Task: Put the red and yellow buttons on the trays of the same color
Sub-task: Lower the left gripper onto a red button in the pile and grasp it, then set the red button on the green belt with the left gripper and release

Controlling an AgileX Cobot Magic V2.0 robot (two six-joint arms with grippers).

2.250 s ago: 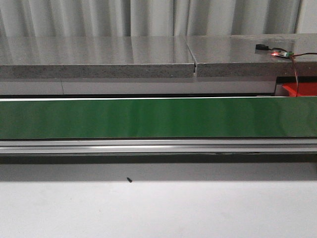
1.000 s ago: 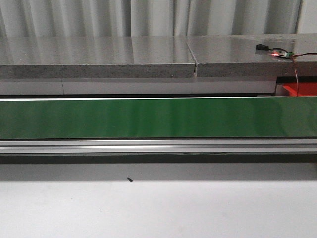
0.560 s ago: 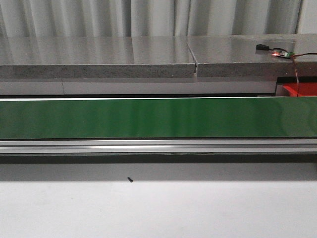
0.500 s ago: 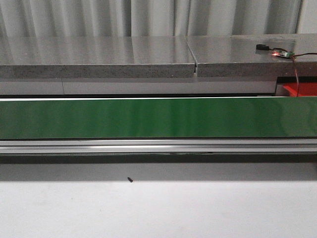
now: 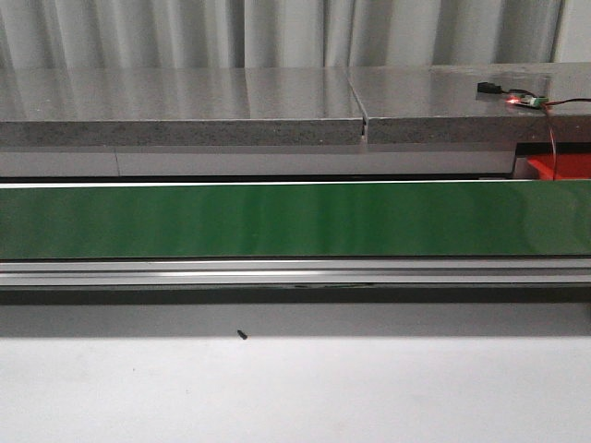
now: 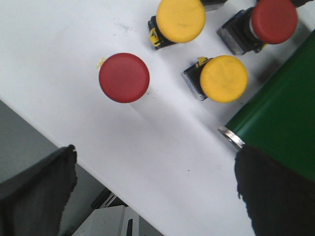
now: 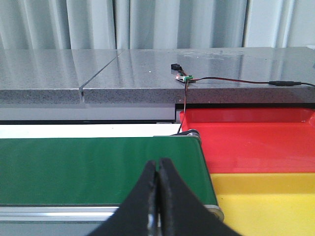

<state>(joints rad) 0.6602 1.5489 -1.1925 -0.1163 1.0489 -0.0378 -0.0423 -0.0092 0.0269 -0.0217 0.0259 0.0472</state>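
Observation:
In the left wrist view two red buttons (image 6: 124, 77) (image 6: 273, 20) and two yellow buttons (image 6: 180, 19) (image 6: 223, 78) stand on the white table by the end of the green belt (image 6: 280, 128). My left gripper (image 6: 155, 184) hangs open above the bare table near them, holding nothing. In the right wrist view the red tray (image 7: 256, 140) and the yellow tray (image 7: 266, 201) lie side by side past the end of the belt (image 7: 98, 169). My right gripper (image 7: 157, 167) is shut and empty, in front of the belt. Neither gripper shows in the front view.
The green conveyor belt (image 5: 295, 220) runs across the front view on a metal rail (image 5: 295, 272), with a grey stone counter (image 5: 185, 111) behind. A small circuit board with a lit red LED and wires (image 5: 522, 98) sits on the counter. The table edge (image 6: 74, 157) is near the left gripper.

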